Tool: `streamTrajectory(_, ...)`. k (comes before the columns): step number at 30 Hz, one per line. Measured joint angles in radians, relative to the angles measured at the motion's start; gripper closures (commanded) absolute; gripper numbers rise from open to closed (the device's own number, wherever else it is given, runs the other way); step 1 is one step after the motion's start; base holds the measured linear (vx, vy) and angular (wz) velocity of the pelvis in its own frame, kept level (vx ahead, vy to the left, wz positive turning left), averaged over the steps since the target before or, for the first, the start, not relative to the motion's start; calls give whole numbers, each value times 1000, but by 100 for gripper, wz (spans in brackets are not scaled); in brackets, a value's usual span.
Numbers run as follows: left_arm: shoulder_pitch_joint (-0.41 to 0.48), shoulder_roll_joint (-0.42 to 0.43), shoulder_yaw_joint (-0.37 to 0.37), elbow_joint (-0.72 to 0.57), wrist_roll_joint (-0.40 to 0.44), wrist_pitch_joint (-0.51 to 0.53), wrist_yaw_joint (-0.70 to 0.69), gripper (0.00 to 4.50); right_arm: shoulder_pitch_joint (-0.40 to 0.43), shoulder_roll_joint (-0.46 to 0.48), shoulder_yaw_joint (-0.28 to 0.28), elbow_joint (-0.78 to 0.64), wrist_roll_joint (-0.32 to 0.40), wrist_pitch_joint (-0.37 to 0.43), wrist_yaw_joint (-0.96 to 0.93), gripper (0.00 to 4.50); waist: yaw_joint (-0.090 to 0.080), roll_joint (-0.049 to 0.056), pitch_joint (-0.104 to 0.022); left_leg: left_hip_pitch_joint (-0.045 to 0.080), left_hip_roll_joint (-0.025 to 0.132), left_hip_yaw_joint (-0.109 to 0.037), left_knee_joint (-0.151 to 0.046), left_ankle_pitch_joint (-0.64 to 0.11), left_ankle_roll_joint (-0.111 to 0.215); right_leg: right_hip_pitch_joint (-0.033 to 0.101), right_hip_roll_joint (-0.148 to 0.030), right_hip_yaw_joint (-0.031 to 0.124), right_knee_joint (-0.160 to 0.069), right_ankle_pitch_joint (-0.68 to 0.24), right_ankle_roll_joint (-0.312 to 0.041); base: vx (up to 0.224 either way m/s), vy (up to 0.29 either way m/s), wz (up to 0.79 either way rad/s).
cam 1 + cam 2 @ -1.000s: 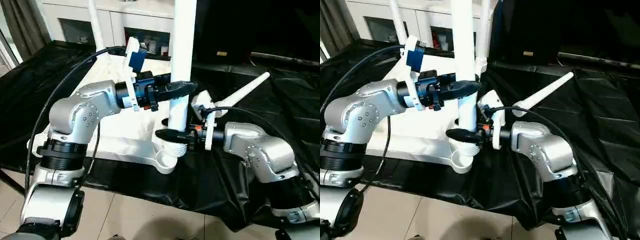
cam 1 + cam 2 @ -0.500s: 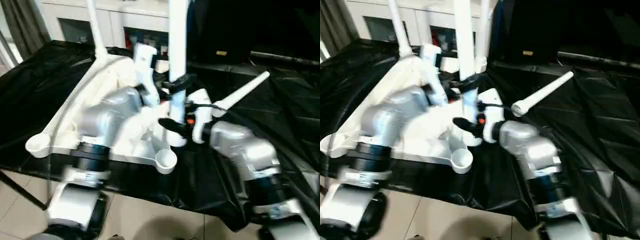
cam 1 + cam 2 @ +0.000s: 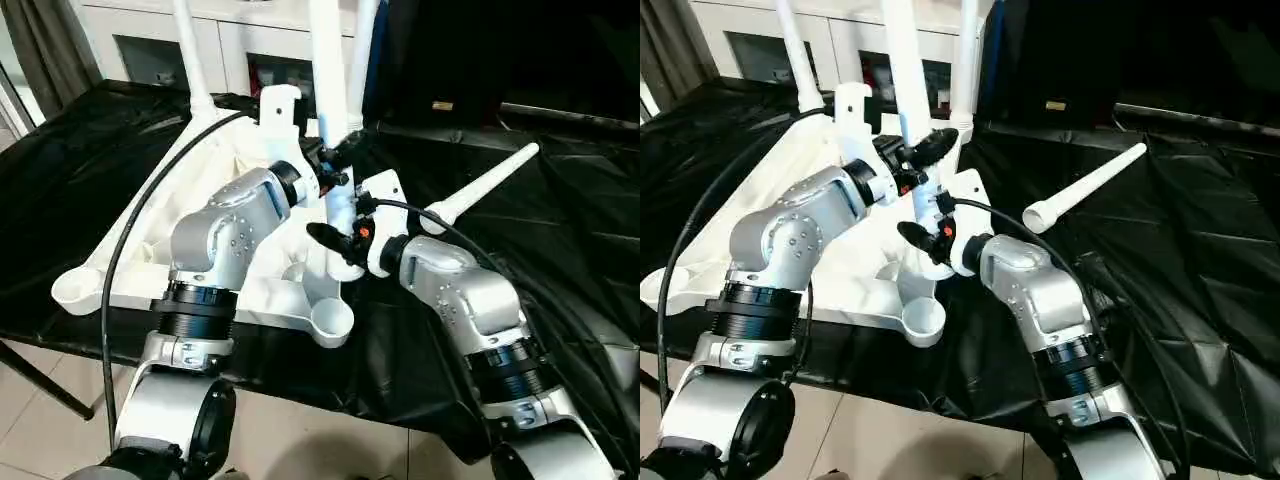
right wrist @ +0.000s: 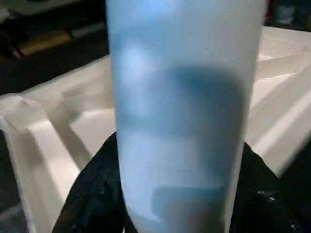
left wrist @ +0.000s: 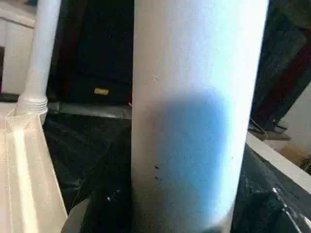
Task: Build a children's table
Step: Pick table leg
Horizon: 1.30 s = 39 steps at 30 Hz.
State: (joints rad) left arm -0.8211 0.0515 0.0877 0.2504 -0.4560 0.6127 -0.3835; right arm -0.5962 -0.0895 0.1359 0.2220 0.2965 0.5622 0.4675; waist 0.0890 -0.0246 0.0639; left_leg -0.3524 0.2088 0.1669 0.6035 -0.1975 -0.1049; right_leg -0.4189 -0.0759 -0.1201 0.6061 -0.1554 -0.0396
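Table top (image 3: 150,255) upside down on black sheet (image 3: 560,220), two legs up at far corners, third leg (image 3: 330,80) upright, off its near socket (image 3: 332,322). Gripped by left gripper (image 3: 335,160) above, right gripper (image 3: 330,240) below; fourth leg (image 3: 480,190) loose on sheet near right edge.

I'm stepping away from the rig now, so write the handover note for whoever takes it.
Left gripper: shut on the held leg, higher up.
Right gripper: shut on the same leg, lower down.
Table top: upside down on the black cloth.
Done: two legs stand at the far corners.
Left: the held leg is in no socket. The near-right socket and near-left socket are empty. The loose leg lies on the cloth.
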Motion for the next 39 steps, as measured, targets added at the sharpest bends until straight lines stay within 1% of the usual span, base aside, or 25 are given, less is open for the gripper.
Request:
streamTrajectory(2, 0, 14, -7, -4, -1, 2, -30, 263, -8, -2, -29, 0, 35, 15, 19, 179, 0, 0, 0, 0, 0, 0, 0, 0, 0, 0, 0, 0, 0, 0, 0, 0, 0, 0)
streamTrajectory(4, 6, 44, -36, -31, -14, 26, -96, 264, -15, -35, -31, -26, 64, 40, 79, 153, 1, -1, 0, 0, 0, 0, 0, 0, 0, 0, 0, 0, 0, 0, 0, 0, 0, 0)
streamTrajectory(5, 6, 55, -48, -42, -24, 40, -127, 264, -15, -62, -28, -42, 72, 51, 119, 153, 2, -1, 0, 0, 0, 0, 0, 0, 0, 0, 0, 0, 0, 0, 0, 0, 0, 0)
streamTrajectory(6, 11, 81, -71, -65, -41, 60, -183, 264, -15, -118, -14, -72, 95, 73, 190, 144, 6, -1, 1, -1, 0, 0, 0, 0, 0, 0, -1, 0, 0, 0, 0, 0, 0, 0)
streamTrajectory(7, 16, 97, -81, -82, -53, 68, -219, 264, -14, -153, -11, -92, 109, 90, 235, 126, 7, -1, 1, 0, 0, 0, 0, 0, 1, 1, -1, 0, 0, 0, 0, 0, 0, 0)
streamTrajectory(9, 23, 116, -91, -107, -73, 84, -277, 264, -13, -212, -12, -125, 144, 123, 320, 121, 7, -3, 0, 0, 0, 0, 0, 0, 1, 1, -1, 0, 0, 0, 0, 0, 0, 0)
streamTrajectory(12, 25, 142, -105, -129, -102, 109, -341, 264, -7, -274, -10, -147, 184, 174, 414, 119, 10, -3, 0, 1, 0, 0, 0, 0, 1, 1, -1, 0, 1, 0, 0, 0, 0, 0)
streamTrajectory(15, 26, 157, -106, -151, -120, 117, -378, 264, -2, -313, -8, -152, 204, 200, 471, 119, 9, -3, 0, 2, 0, 0, 0, 1, 2, 1, -1, 0, 1, 0, 0, 0, 0, 0)
streamTrajectory(22, 26, 158, -106, -159, -139, 126, -400, 264, -2, -319, 19, -162, 196, 199, 480, 119, 12, -3, 0, 1, 0, 0, 1, 1, 2, 1, -1, 0, 2, 0, 0, 0, 0, 0)
streamTrajectory(25, 26, 154, -106, -161, -140, 134, -400, 264, -2, -313, 33, -162, 176, 189, 478, 119, 13, -4, 0, 1, 0, 0, 1, 1, 2, 0, -1, 0, 2, 0, 0, 0, 0, 0)
streamTrajectory(39, 27, 144, -106, -164, -141, 138, -409, 264, 3, -281, 35, -161, 168, 187, 459, 119, 13, -4, 0, 1, 0, 0, 1, 1, 2, 1, -1, 0, 2, 0, 0, 0, 0, 0)
